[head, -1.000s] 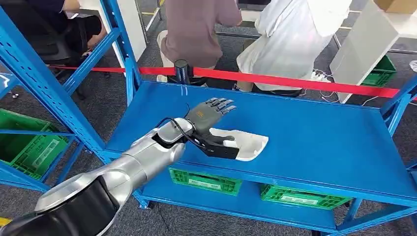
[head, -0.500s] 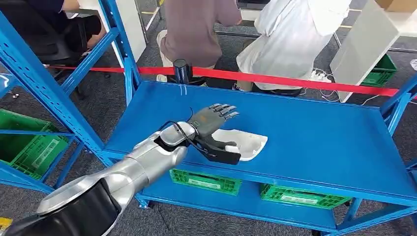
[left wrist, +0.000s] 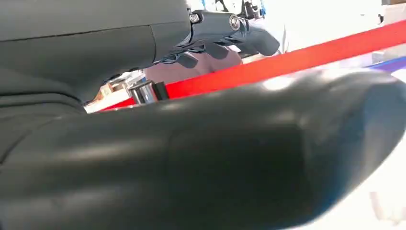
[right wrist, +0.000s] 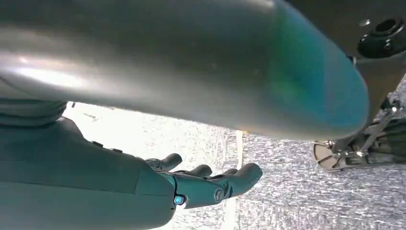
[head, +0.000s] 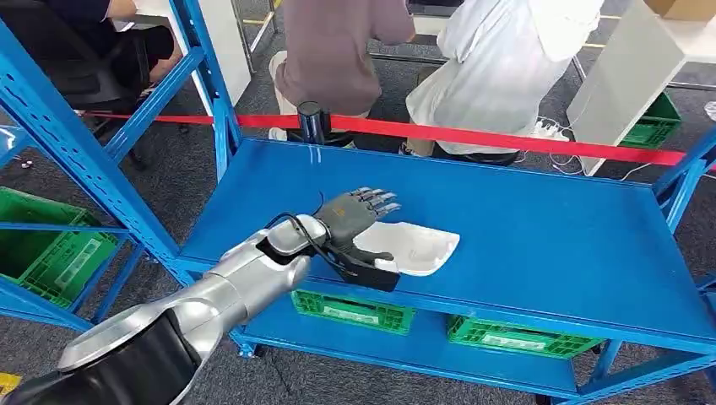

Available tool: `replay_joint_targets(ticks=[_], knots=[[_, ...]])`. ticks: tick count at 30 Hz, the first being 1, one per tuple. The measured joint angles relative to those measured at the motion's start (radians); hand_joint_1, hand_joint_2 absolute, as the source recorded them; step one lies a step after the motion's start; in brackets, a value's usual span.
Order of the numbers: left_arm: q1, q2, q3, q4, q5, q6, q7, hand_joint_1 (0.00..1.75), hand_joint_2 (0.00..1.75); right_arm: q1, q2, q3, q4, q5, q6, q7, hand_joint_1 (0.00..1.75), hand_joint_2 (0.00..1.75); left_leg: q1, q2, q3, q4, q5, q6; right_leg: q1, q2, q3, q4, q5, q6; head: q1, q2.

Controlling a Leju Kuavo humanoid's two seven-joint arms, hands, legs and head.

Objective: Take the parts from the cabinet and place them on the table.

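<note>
At far left a blue rack [head: 80, 152] holds a green crate [head: 52, 251] on its lower shelf. The left arm [head: 228, 283] reaches in from the lower left over the near edge of the blue desk [head: 549, 245]. The left hand [head: 355, 221] hangs above the desk's near left part, its fingers [head: 377, 199] spread apart and holding nothing, its thumb [head: 369, 268] lying over the near edge of the white part [head: 418, 246]; whether thumb and part touch I cannot tell. In the left wrist view the thumb [left wrist: 215, 158] sits close and blurred, with the fingers [left wrist: 230, 28] stretched out beyond it toward the red barrier tape [left wrist: 287, 62]. The part lies flat on the desk, just right of the hand, near the front edge. Under the desk, 2 green crates [head: 353, 310] stand on the lower shelf. Behind the desk the tape [head: 507, 139] runs across, and 2 people [head: 498, 67] sit beyond it with their backs turned. The right hand [right wrist: 95, 191] hangs over grey carpet [right wrist: 297, 191], its fingers [right wrist: 220, 184] loosely out and slightly apart, empty.
</note>
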Motion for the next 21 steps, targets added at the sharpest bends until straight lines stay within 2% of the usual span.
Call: replay_joint_targets(ticks=[14, 15, 21], knots=[[0.043, 0.016, -0.001, 0.000, 0.000, 0.000, -0.008, 0.00, 0.00, 0.000, 0.000, 0.000, 0.000, 0.004, -0.005, 0.007, 0.00, 0.00, 0.000, 0.000, -0.001, 0.000, 0.000, 0.000, 0.000, 0.000, -0.001, 0.000, 0.000, 0.000, 0.000, 0.000], [0.045, 0.017, -0.002, 0.000, 0.000, 0.000, -0.011, 0.00, 1.75, 0.000, 0.000, 0.000, 0.000, 0.004, -0.006, 0.009, 0.00, 0.00, 0.000, 0.000, -0.001, 0.000, 0.000, 0.000, 0.000, 0.000, -0.001, 0.000, 0.000, 0.000, 0.000, 0.000], [0.066, 0.018, -0.002, 0.000, 0.000, 0.000, -0.010, 0.00, 1.75, 0.000, 0.000, -0.001, 0.000, 0.004, -0.010, 0.020, 0.00, 0.00, 0.000, 0.000, -0.001, 0.000, 0.000, 0.000, 0.000, 0.000, -0.001, 0.000, 0.000, 0.000, 0.000, 0.000]])
